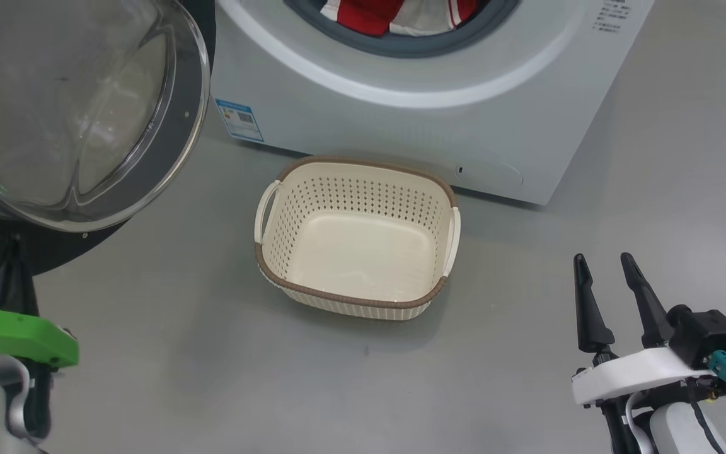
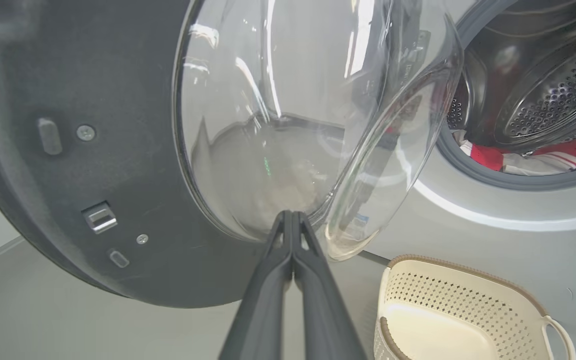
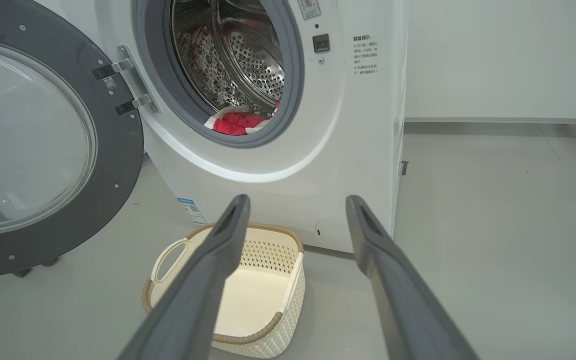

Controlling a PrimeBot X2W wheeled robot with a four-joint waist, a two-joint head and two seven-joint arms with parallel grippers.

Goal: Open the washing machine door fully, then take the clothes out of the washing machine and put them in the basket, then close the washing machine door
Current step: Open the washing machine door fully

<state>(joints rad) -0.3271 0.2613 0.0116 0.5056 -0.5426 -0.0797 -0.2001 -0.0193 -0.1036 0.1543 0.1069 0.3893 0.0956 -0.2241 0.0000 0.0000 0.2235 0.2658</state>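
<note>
Left claw [image 2: 292,220], clenched empty, noses up to the washing machine door [image 1: 180,132] at upper left, likely to nudge it wider. Right claw [image 1: 602,260] hangs released at lower right. Clothes [image 1: 369,16] sit in the drum [image 3: 248,75], top centre, with the basket [image 1: 363,162] below to catch them.

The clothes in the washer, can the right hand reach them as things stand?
Probably yes. The clothes lie at the front of the drum, the door stands swung wide aside, and the open right hand faces the opening. The basket sits low on the floor, below that path.
</note>
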